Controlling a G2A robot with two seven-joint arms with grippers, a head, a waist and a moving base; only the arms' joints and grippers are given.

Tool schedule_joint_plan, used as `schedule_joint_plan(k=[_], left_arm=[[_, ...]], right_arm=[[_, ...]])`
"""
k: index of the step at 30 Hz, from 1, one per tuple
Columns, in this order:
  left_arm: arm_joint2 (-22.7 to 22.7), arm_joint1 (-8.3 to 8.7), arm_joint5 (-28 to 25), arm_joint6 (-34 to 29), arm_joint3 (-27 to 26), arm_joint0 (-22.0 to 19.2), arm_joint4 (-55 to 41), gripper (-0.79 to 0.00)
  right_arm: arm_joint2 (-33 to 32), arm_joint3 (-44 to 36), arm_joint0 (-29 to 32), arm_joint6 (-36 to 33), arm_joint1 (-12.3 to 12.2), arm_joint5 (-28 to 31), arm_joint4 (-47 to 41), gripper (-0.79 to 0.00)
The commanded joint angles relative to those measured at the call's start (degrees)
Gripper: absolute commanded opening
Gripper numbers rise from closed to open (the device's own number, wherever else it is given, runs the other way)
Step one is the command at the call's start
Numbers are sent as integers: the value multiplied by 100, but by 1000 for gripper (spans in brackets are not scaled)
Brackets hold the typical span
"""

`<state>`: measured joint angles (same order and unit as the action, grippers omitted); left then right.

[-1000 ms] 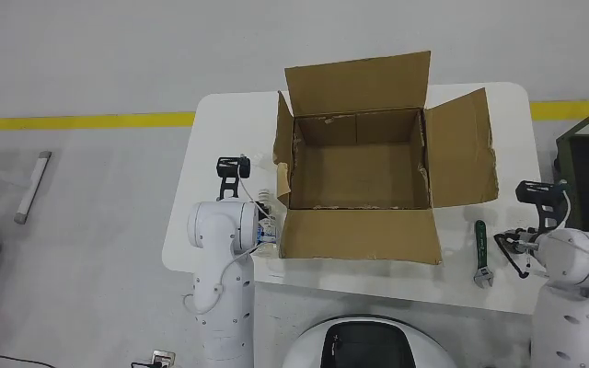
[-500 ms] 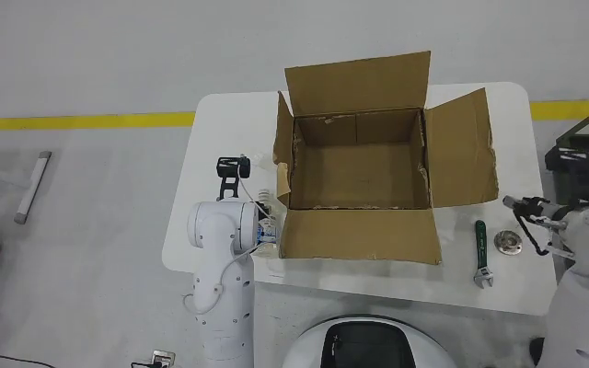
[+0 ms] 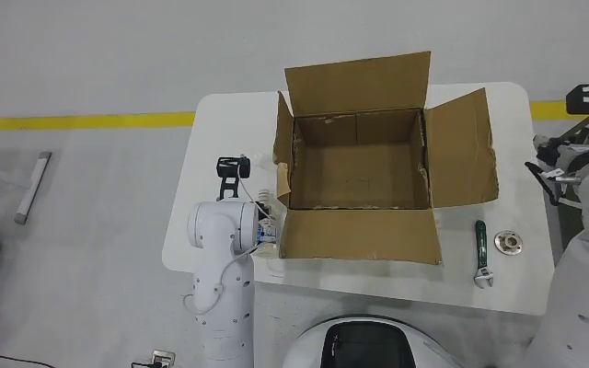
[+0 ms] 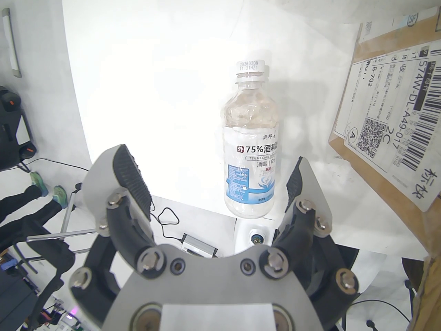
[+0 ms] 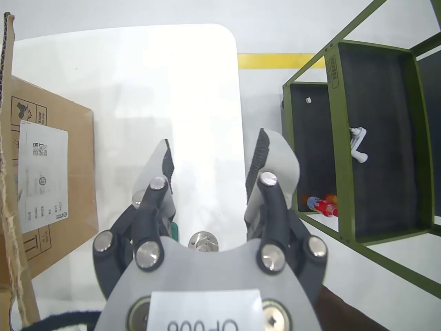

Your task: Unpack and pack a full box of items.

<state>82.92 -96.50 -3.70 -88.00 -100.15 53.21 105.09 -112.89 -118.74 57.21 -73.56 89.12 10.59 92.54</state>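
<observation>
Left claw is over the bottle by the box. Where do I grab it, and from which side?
Take the bottle by its straight labelled body, not the tapering neck, from straight above. It seems to lie on its side on the table beside the box, lengthwise between the fingers of the open left claw, which would close across its width.

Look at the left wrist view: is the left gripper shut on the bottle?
No, the left gripper is wide open, with a visible gap on each side of the bottle.
</observation>
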Motion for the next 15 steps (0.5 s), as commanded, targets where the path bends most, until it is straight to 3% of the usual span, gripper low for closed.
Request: schedule_joint_plan(k=[1,4,8,12,15], left_arm=[[0,0,0,0,0,0,0,0],[0,0,0,0,0,0,0,0],[0,0,0,0,0,0,0,0],[0,0,0,0,0,0,0,0],[0,0,0,0,0,0,0,0]], right_arm=[[0,1,0,1,0,0,1,-785],[-23,61,117,552,-7,-255,0,-785],[-130,254,154,2069,-31,-531,-339,-785],[-202,476,244,3560,-66,-281,-925,-785],[-205,613,404,4564,-130,230,-762,-785]])
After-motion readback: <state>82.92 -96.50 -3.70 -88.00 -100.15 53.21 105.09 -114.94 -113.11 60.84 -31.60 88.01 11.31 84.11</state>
